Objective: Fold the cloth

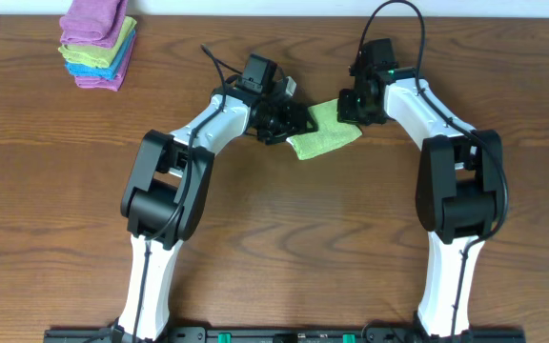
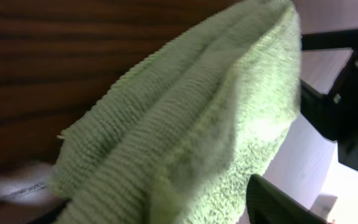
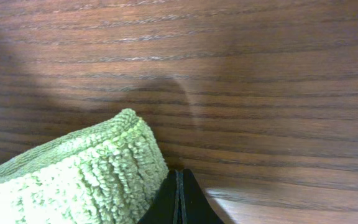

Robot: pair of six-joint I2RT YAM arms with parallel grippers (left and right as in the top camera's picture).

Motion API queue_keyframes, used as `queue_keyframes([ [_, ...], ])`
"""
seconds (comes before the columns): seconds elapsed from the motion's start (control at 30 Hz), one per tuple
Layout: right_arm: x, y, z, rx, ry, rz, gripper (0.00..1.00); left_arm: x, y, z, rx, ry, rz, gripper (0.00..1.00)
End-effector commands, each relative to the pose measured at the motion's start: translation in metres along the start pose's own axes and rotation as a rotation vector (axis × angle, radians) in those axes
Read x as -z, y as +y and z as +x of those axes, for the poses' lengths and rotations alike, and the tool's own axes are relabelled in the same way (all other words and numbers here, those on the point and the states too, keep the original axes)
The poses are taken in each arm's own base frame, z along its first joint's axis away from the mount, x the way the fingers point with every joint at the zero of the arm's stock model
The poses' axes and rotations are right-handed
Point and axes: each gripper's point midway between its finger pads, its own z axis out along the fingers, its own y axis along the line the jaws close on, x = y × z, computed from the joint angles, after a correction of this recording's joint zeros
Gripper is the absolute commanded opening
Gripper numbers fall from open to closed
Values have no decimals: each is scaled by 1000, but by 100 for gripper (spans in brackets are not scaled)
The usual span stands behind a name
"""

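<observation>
Left arm (image 1: 151, 276) & right arm (image 1: 443, 272): white link shells w/ bulky black joint housings. Thin black cables (image 1: 420, 33) loop off both wrists twd 12 o'clock. Small green LED (image 1: 386, 69) on right wrist. Right gripper (image 3: 179, 186) fingers: matte black, tapered, smooth.

- The cloth (image 1: 324, 133): lime-green microfibre, soft and matt, with a fuzzy looped pile in ribbed rows.
- The tabletop (image 1: 274, 248) beneath the cloth: dark brown wood grain, smooth, with a mild sheen that shows pale light patches.
- The left gripper (image 1: 289, 119), at the cloth's left edge: black with a matt finish that looks like hard plastic.
- The right gripper (image 3: 179, 198), at the cloth's other edge: black, smooth fingers with a faint satin look.
- The left arm (image 1: 208, 124) and right arm (image 1: 417, 100), on either side of the cloth: smooth, glossy white shells with matt black joint housings.
- The stack of folded cloths (image 1: 98, 43), well apart from the cloth towards the back left: soft, matt fabric in purple, green and blue.
</observation>
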Motion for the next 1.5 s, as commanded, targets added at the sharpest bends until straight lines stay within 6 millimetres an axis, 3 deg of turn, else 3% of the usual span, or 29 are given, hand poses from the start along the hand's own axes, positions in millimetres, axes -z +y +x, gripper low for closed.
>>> queue_keyframes([
  [0.0,-16,0,15,-22,55,-10,2,-10,13,5,22,20,-20,40],
  [0.07,-15,-4,16,-31,62,-5,1,-10,14,5,21,16,-26,6],
  [0.23,-7,-24,19,-73,99,21,2,-3,5,-12,-11,-29,44,6],
  [0.37,12,-51,13,-130,130,57,2,35,-5,-66,4,-165,148,6],
  [0.43,25,-62,7,-133,136,64,1,73,-12,-105,-28,-270,183,6],
  [0.57,42,-76,-1,-143,140,81,2,185,-33,-185,-93,-528,240,6],
  [0.6,44,-76,-1,-144,141,82,2,209,-37,-197,-102,-579,252,6],
  [0.7,46,-75,-1,-136,146,81,2,307,-46,-234,-119,-787,290,6],
  [0.77,46,-74,0,-135,149,82,2,378,-25,-252,-76,-954,251,6],
  [0.83,46,-74,0,-136,150,82,1,424,10,-258,17,-1052,224,6],
  [0.87,46,-74,0,-136,151,82,2,435,25,-258,51,-1071,212,6],
  [1.0,46,-74,0,-135,151,82,2,457,80,-254,121,-1102,111,5],
  [1.13,46,-74,0,-135,149,81,2,467,109,-248,183,-1116,47,6],
  [1.27,45,-71,-2,-129,142,79,2,460,121,-247,214,-1104,22,6],
  [1.47,43,-67,-9,-115,114,73,2,432,159,-246,309,-1030,25,6],
])
